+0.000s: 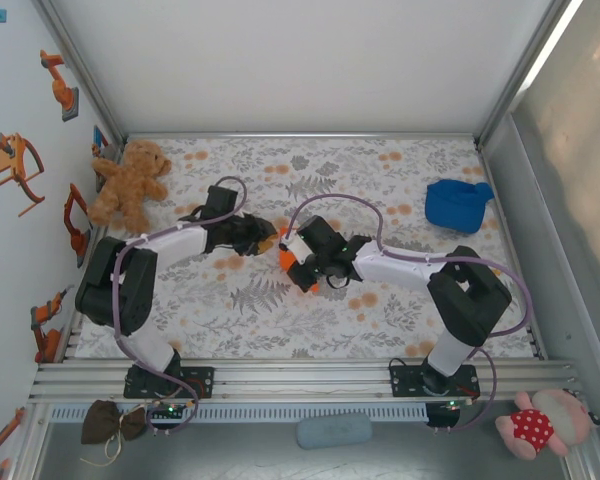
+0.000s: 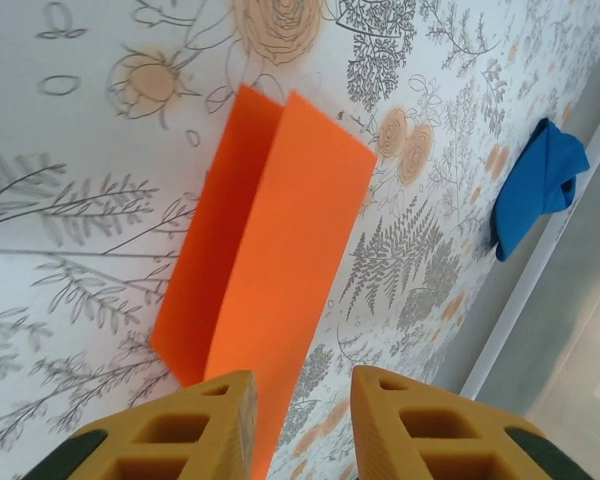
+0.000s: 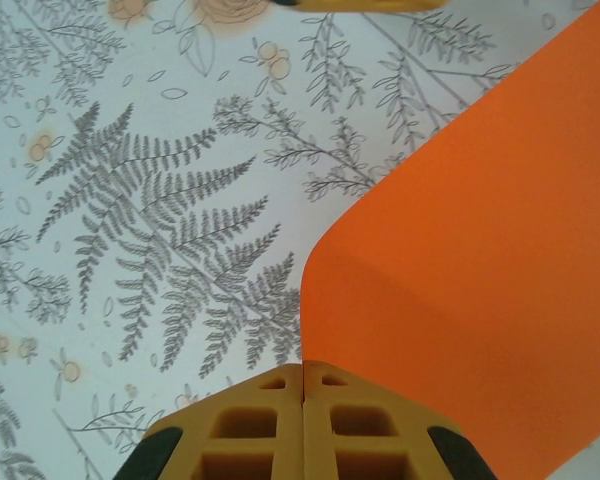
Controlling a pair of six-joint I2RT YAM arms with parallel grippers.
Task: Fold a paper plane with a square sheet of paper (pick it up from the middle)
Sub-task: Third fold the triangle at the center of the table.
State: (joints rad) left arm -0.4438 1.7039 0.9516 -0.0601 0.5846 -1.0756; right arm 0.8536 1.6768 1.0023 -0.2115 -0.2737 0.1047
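Observation:
The square sheet of paper (image 1: 285, 257) is bright orange and hangs a little above the middle of the floral mat, between my two grippers. In the left wrist view the sheet (image 2: 280, 230) is bent along one crease into two long panels. My left gripper (image 2: 302, 400) is open, and the paper's near end runs down close by its left finger (image 2: 215, 425) without being clamped. My right gripper (image 3: 304, 368) is shut on the sheet (image 3: 480, 250), which rises curved from the seam of its jaws. From above, the left gripper (image 1: 260, 238) and the right gripper (image 1: 298, 262) nearly meet.
A brown teddy bear (image 1: 130, 185) sits at the mat's far left corner. A blue cloth lump (image 1: 458, 204) lies at the far right, by the metal frame (image 2: 540, 185). The floral mat (image 1: 280, 320) is bare near the arm bases.

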